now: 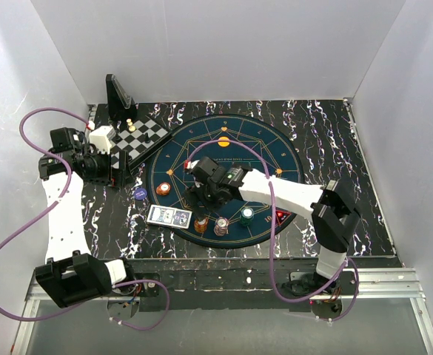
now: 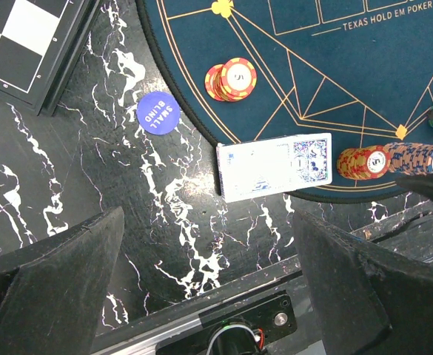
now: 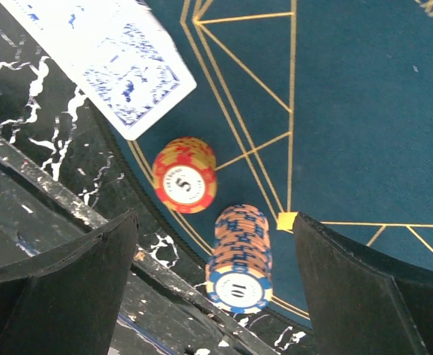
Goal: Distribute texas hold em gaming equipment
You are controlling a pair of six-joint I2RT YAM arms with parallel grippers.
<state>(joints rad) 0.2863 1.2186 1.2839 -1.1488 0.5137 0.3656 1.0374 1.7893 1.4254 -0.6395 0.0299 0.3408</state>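
**Q:** What does the overhead view show?

**A:** A dark marbled counter [image 1: 364, 185] carrying a round blue Texas Hold'em mat [image 1: 275, 144]. A chessboard [image 1: 143, 137] sits at the far left, and the right arm reaches across the mat's near half.

**Q:** Where is the poker equipment?

**A:** It is grouped along the mat's near-left rim. A deck of blue-backed cards [image 2: 275, 166] lies flat across the rim, one end on the mat and the other on the counter. A blue "small blind" marker [image 2: 158, 113] rests on the counter just outside the mat. A red-and-yellow "5" chip stack [image 2: 231, 79] stands on the mat near the marker. A second "5" stack [image 3: 185, 185] and an orange-and-blue "10" stack [image 3: 238, 259] stand side by side at the near rim, right of the deck. A teal stack [image 1: 247, 214] stands further right.

**Q:** How is the right pincer [image 3: 216, 218] set?

**A:** Its jaws are spread wide and hold nothing. It hovers over the near rim with the "10" stack below and between the fingers [image 3: 61, 288]. Neither finger touches the stack.

**Q:** And the left pincer [image 2: 207, 214]?

**A:** It is also spread wide and empty. It sits above bare counter, just nearer the arm bases than the deck and apart from every piece.
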